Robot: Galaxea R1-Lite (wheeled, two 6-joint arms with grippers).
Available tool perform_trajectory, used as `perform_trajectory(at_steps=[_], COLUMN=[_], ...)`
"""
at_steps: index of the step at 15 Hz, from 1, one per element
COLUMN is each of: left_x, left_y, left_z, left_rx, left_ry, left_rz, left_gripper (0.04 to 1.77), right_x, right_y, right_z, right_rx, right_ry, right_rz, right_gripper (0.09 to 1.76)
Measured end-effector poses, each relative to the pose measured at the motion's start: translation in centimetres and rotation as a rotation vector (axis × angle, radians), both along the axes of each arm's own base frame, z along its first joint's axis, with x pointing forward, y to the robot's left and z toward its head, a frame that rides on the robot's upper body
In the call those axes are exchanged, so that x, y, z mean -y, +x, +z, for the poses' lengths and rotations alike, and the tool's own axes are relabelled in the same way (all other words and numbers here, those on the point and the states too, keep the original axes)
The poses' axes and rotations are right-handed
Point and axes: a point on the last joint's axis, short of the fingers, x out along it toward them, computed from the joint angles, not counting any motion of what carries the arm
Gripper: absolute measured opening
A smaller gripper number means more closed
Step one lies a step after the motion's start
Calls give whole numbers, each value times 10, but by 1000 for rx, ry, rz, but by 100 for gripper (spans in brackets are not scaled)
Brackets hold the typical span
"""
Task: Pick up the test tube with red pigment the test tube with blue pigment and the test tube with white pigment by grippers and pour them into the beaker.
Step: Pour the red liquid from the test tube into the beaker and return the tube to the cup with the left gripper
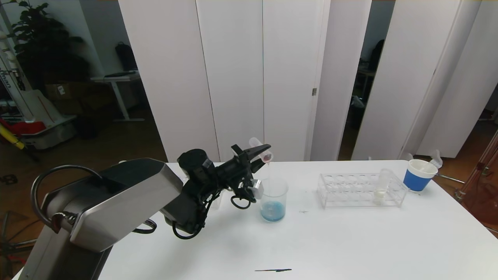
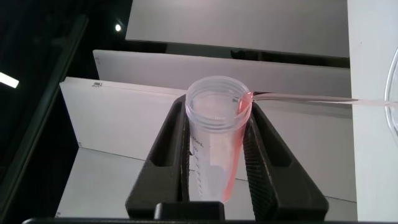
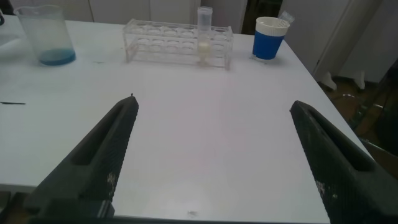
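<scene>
My left gripper (image 1: 261, 155) is shut on the test tube with red pigment (image 1: 260, 149), held tilted, mouth down, above the beaker (image 1: 273, 200). In the left wrist view the tube (image 2: 217, 143) sits between the fingers (image 2: 171, 143), and a thin red stream leaves its rim. The beaker holds blue liquid at its bottom. The test tube with white pigment (image 1: 381, 186) stands in the clear rack (image 1: 350, 190). No tube with blue pigment shows. My right gripper (image 3: 211, 109) is open and empty above the table's near right part, out of the head view.
A blue-and-white paper cup (image 1: 418, 175) stands right of the rack with something clear sticking out of it. A thin dark streak (image 1: 273, 270) lies near the table's front edge. The right wrist view shows the beaker (image 3: 45, 36), rack (image 3: 177, 42) and cup (image 3: 270, 38) far off.
</scene>
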Motion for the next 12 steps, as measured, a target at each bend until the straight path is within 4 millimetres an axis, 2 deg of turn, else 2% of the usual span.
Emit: perform_trajectory(at_steps=[12], left_x=[-1], left_y=[-1], left_z=[3], left_rx=[7], left_ry=[1], left_rz=[6], left_gripper=[60], right_x=[0], right_y=[0], right_z=[0], right_rx=[0], right_ry=[0], right_rz=[0], right_gripper=[175])
